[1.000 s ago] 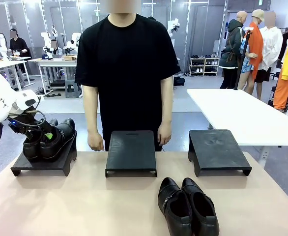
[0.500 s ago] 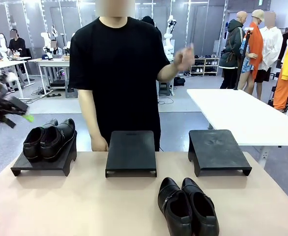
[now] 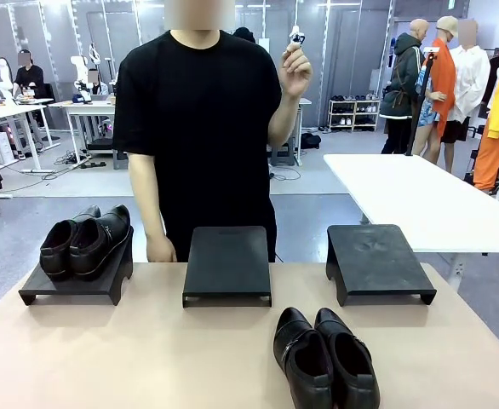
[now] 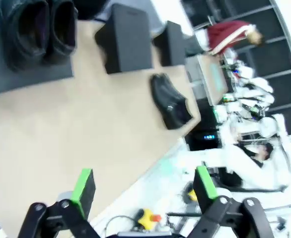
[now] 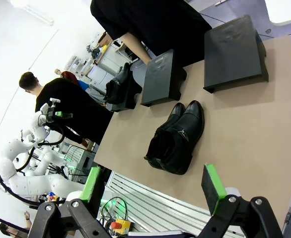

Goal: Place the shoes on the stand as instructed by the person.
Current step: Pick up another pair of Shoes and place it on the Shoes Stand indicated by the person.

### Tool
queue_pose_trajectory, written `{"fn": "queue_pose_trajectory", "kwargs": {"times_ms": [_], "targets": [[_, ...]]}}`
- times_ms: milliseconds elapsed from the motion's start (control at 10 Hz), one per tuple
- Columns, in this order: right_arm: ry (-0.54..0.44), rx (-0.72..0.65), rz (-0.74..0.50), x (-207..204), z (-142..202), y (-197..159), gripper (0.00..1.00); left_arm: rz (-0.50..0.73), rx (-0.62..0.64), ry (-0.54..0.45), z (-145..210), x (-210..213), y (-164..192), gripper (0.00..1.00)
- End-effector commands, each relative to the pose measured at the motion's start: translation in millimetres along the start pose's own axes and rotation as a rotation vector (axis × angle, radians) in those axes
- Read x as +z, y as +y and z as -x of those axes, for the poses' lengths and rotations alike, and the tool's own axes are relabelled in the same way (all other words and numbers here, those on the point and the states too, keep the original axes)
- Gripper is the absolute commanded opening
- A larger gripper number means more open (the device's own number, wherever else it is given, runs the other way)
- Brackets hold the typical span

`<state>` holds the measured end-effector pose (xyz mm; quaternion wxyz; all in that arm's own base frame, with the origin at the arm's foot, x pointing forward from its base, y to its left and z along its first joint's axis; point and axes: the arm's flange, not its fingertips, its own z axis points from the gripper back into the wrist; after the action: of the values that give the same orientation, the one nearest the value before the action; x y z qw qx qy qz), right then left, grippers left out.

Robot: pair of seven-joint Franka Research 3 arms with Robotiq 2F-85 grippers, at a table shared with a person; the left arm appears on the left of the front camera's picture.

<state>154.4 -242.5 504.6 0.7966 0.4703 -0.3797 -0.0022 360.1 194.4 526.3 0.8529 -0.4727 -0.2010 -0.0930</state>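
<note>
— Left gripper and right gripper: how do they stand?

— Both have their jaws spread wide with nothing between the green pads. Each hovers off the robot's side of the table. I'd say they are holding off for a cue.

— A cue from whom?

— From the person across the table. Their raised hand is up by the shoulder, fingers bunched. It looks like a signal, though I cannot tell its meaning. Their other hand hangs at the far edge.

— And the stands?

— Three sit in a row. The left stand already carries one pair of shoes. The middle stand and right stand are bare.

— Where is the second pair?

— On the table, the two shoes side by side and touching. They lie nearer the robot, in front of the gap between the two bare stands. Either stand is within easy reach, so the person's signal should decide.
</note>
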Motion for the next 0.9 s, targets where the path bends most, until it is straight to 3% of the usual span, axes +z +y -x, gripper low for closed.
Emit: {"fn": "queue_pose_trajectory", "kwargs": {"times_ms": [0,300,500,600,700,800], "targets": [[-0.010,0.019,-0.008,1,0,1,1.00,0.188,0.047,-0.001,24,17,44,1.00],[-0.010,0.019,-0.008,1,0,1,1.00,0.400,0.109,-0.050,77,40,105,1.00],[-0.010,0.019,-0.008,1,0,1,1.00,0.451,0.182,-0.065,86,44,133,1.00],[-0.010,0.019,-0.008,1,0,1,1.00,0.486,0.206,-0.090,80,42,138,1.00],[-0.010,0.019,-0.008,1,0,1,1.00,0.419,0.170,-0.066,106,31,121,1.00],[-0.010,0.019,-0.008,1,0,1,1.00,0.419,0.170,-0.066,106,31,121,1.00]]}}
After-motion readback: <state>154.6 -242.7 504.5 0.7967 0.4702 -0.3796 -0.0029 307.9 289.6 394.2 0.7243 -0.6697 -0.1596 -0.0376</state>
